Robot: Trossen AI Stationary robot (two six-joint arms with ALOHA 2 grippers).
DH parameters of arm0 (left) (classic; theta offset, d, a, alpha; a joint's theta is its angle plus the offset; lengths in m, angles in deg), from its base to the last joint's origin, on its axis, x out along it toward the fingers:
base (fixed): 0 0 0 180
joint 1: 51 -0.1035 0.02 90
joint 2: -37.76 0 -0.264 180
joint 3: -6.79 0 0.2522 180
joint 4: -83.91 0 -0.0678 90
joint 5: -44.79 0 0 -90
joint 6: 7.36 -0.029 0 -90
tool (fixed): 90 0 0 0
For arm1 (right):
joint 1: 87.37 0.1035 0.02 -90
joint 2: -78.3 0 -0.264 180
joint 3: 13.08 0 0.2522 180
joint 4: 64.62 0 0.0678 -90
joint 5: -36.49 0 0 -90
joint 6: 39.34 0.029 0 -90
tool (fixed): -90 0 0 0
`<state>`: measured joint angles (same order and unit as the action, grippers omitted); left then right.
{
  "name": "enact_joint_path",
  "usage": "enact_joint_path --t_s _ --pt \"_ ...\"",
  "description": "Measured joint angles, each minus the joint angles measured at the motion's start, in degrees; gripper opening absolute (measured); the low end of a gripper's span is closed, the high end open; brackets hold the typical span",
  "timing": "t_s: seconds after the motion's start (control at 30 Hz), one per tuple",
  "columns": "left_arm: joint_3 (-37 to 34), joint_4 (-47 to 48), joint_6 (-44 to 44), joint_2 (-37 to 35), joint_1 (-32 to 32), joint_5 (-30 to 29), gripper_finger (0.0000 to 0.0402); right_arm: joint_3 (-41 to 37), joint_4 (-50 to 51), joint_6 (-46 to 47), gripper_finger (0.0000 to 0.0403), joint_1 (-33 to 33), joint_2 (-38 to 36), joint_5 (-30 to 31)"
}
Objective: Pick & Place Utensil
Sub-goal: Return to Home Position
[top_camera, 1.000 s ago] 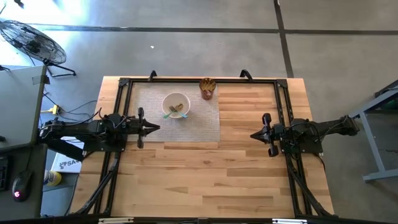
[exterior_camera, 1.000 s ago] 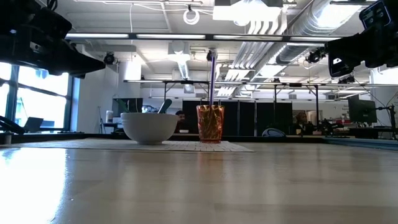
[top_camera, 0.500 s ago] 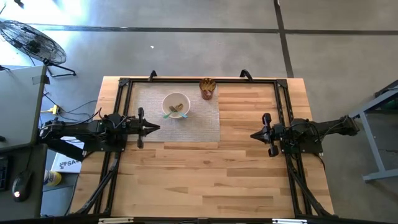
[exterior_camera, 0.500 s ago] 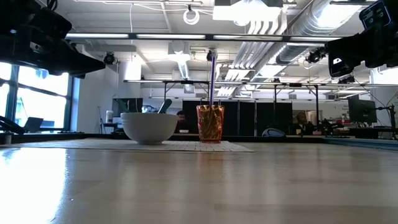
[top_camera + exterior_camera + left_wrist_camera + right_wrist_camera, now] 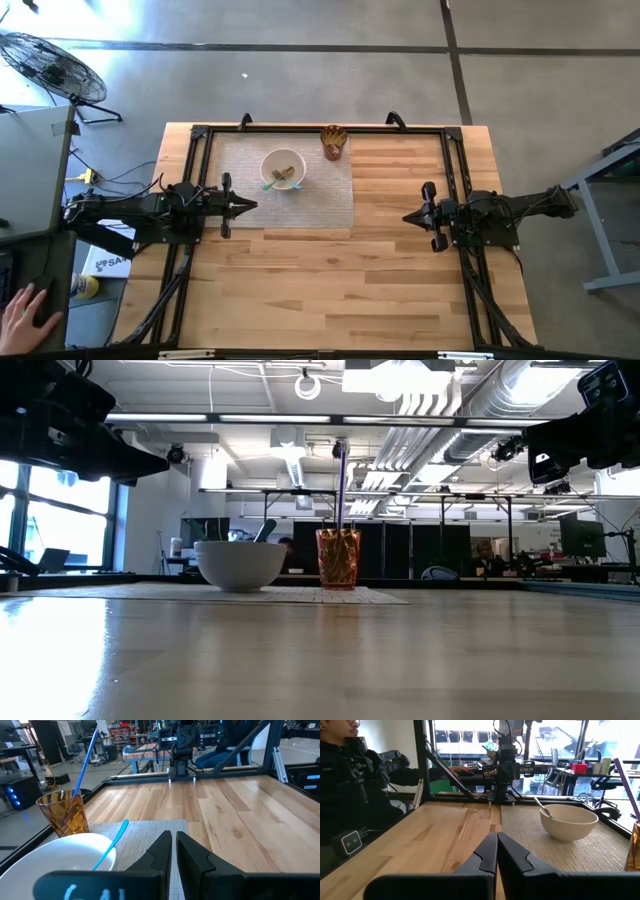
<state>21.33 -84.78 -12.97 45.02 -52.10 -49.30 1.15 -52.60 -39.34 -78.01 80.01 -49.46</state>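
Observation:
A white bowl [image 5: 283, 168] stands on a grey woven placemat [image 5: 325, 195] at the table's far left. A light blue utensil [image 5: 111, 845] leans in the bowl, its handle over the rim. An orange faceted cup [image 5: 333, 142] at the mat's far right corner holds a purple straw-like stick [image 5: 341, 485]. My left gripper [image 5: 253, 205] hovers shut over the mat's near left edge, just near the bowl [image 5: 60, 857]. My right gripper [image 5: 407, 216] hovers shut above bare wood at the table's right, well apart from the bowl [image 5: 568, 821].
A black frame rail [image 5: 320, 130] runs around the table's far and side edges. Bare wood [image 5: 330, 290] spreads across the near half. A person's hand [image 5: 25, 312] rests on a mouse off the table's left; the same person sits at the table's near side in the right wrist view [image 5: 350, 780].
Both arms and the task's things have kept still. A person's hand has come onto the mouse on the desk off the table's left.

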Motion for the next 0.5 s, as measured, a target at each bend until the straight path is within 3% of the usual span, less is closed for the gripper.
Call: enact_joint_path --t_s 0.5 --pt "0.00 0.01 -0.02 0.01 0.01 -0.14 0.0024 0.00 0.00 0.00 0.0007 0.01 0.00 0.00"
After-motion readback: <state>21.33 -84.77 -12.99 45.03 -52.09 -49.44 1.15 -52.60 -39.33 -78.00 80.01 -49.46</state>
